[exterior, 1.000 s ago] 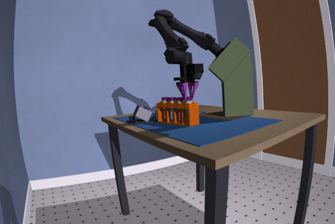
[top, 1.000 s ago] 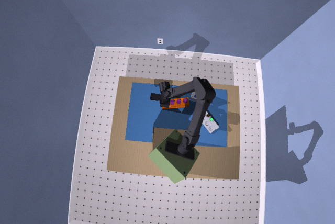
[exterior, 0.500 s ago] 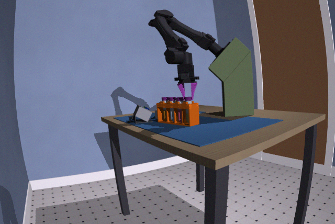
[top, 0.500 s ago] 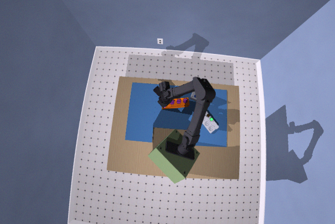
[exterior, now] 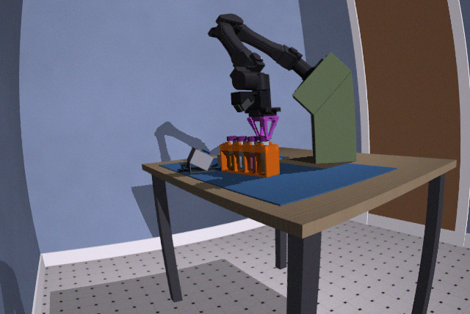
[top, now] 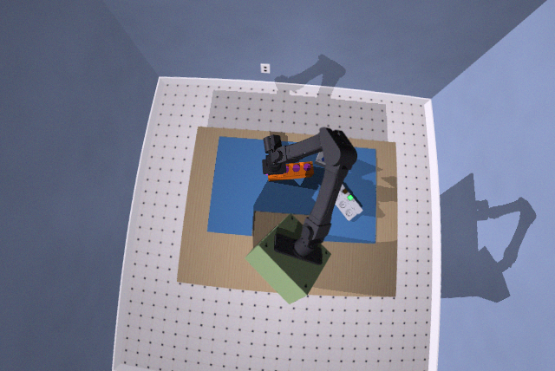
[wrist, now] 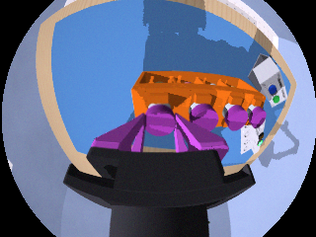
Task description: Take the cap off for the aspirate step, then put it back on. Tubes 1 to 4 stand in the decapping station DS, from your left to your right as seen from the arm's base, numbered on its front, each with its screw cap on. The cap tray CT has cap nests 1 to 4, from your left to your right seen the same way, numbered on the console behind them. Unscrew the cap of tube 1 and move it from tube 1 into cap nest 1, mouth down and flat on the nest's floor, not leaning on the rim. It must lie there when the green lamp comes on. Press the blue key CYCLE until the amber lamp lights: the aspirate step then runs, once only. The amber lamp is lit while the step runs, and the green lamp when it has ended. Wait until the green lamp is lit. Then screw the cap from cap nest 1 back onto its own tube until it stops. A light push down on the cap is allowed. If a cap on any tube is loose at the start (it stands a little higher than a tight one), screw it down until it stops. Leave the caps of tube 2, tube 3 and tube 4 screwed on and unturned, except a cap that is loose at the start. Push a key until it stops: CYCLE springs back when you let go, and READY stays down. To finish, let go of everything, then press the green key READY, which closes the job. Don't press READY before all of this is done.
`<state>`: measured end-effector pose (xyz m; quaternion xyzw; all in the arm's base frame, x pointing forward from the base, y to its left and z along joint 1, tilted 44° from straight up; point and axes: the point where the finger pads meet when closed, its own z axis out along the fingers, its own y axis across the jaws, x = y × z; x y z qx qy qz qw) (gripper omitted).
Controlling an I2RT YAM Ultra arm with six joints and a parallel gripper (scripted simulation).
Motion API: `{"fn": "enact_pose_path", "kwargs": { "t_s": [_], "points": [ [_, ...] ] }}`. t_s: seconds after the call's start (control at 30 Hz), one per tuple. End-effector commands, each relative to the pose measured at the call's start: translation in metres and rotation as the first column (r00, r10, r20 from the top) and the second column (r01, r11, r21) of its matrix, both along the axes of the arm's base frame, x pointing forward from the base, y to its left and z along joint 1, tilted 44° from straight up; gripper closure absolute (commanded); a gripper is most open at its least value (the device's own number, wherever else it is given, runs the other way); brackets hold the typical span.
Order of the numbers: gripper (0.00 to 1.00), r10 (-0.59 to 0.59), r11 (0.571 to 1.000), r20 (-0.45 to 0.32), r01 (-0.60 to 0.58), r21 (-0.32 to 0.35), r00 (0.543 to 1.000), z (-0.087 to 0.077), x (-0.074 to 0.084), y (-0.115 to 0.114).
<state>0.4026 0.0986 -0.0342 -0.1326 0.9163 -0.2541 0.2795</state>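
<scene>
Four round purple caps; claw (wrist: 160,133) (angular purple fingers) clenched on end cap (wrist: 160,118), orange station (wrist: 192,89).

Orange decapping station (exterior: 249,158), purple screw caps (exterior: 240,138) in a row along its top. Black arm (exterior: 253,61), purple gripper (exterior: 262,136). Deep blue mat (exterior: 303,183) across the tan, wood-grained bench (exterior: 379,191), dark grey legs below. Olive-green pedestal (exterior: 333,113) under the arm. Pale grey console (top: 350,209), and there's a green lamp (top: 350,198) glowing on it. White floor (top: 224,326) dotted black, slate-blue walls (exterior: 114,56), brown door (exterior: 402,75) framed in white.
</scene>
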Motion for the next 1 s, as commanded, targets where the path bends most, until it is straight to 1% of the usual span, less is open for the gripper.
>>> {"fn": "enact_pose_path", "kwargs": {
  "t_s": [0.0,0.1,0.23,0.3,0.33,0.43,0.53,0.63,0.73,0.8,0.87,0.97],
  "points": [
    [1.00,-0.175,0.975,0.088,0.160,0.155,0.981,0.0024,0.0012,0.0034],
    [1.00,-0.287,0.935,0.123,0.250,0.251,0.950,0.0023,0.0013,0.0033],
    [1.00,-0.435,0.855,0.152,0.354,0.380,0.888,0.0023,0.0013,0.0033],
    [1.00,-0.435,0.855,0.152,0.354,0.380,0.888,0.0023,0.0013,0.0033],
    [1.00,-0.471,0.830,0.155,0.377,0.411,0.868,0.0022,0.0013,0.0033],
    [1.00,-0.574,0.746,0.158,0.434,0.504,0.803,0.0022,0.0014,0.0032],
    [1.00,-0.670,0.649,0.147,0.478,0.592,0.728,0.0021,0.0014,0.0032],
    [1.00,-0.755,0.541,0.124,0.505,0.673,0.644,0.0020,0.0015,0.0031],
    [1.00,-0.829,0.424,0.089,0.515,0.745,0.553,0.0020,0.0015,0.0031],
    [1.00,-0.870,0.342,0.059,0.513,0.787,0.489,0.0019,0.0016,0.0030],
    [1.00,-0.870,0.342,0.059,0.513,0.787,0.489,0.0019,0.0016,0.0030],
    [1.00,-0.920,0.216,0.006,0.496,0.841,0.392,0.0019,0.0016,0.0030]
  ]
}}
